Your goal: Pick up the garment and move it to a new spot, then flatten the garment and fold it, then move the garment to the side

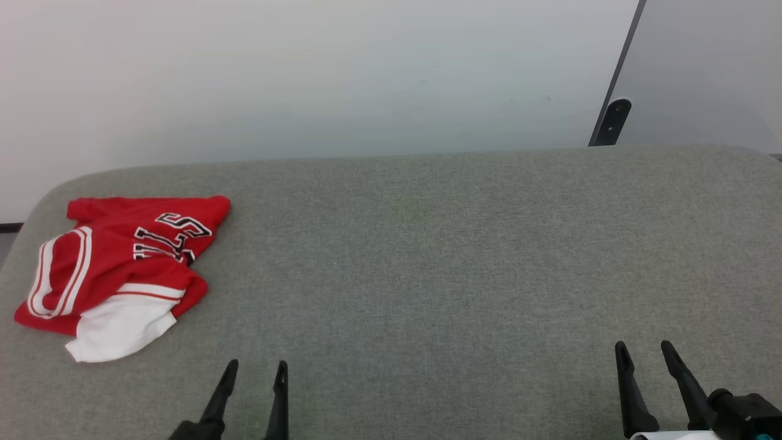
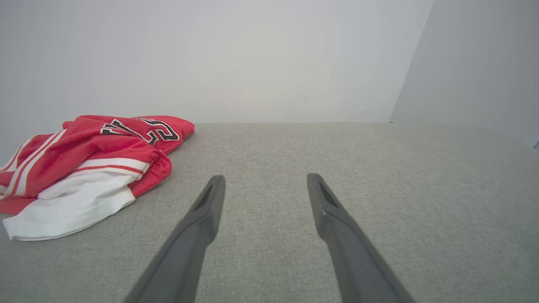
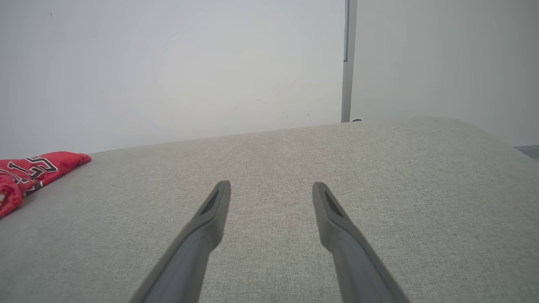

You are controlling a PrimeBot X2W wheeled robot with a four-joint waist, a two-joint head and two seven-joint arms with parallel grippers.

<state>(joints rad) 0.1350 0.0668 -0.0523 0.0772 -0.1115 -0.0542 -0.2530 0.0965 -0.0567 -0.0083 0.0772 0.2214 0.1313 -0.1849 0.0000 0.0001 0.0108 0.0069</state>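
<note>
The garment (image 1: 122, 269) lies crumpled at the far left of the grey fabric surface (image 1: 427, 256): red jersey cloth with a white sleeve, striped trim and black lettering. My left wrist view has the garment (image 2: 84, 168) at its left; my right wrist view catches a corner of the garment (image 3: 29, 172) at its left edge. My left gripper (image 1: 256, 366) stands open near the front edge, to the right of the garment and apart from it. At the lower right, my right gripper (image 1: 644, 348) is open with nothing between its fingers.
A pale wall (image 1: 305, 79) rises right behind the surface. A dark bracket (image 1: 611, 122) on a slanted panel edge stands at the back right. The surface's corners are rounded, and it drops off at the left beyond the garment.
</note>
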